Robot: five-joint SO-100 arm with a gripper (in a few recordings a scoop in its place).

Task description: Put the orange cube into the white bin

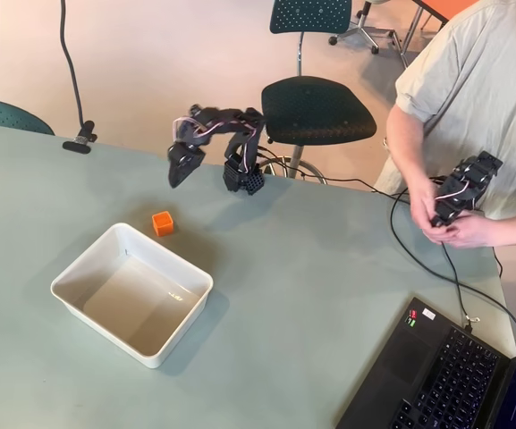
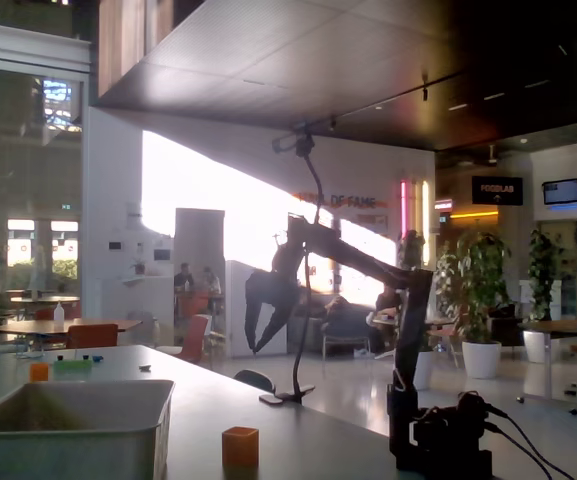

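Note:
The orange cube (image 1: 163,223) sits on the grey-green table just beyond the far corner of the white bin (image 1: 132,293). The bin holds nothing. My gripper (image 1: 176,177) hangs in the air above the table, a short way beyond the cube and tilted down toward it. The fixed view shows the gripper (image 2: 265,335) as a dark silhouette high above the cube (image 2: 240,447), its jaws shut with nothing between them. The bin (image 2: 68,425) stands to the left of the cube there.
My arm's base (image 1: 244,177) is at the far table edge. A person (image 1: 472,98) stands at the right, with cables (image 1: 418,259) trailing to a laptop (image 1: 445,375) at the near right corner. A clamped gooseneck (image 1: 77,143) is at the far left edge.

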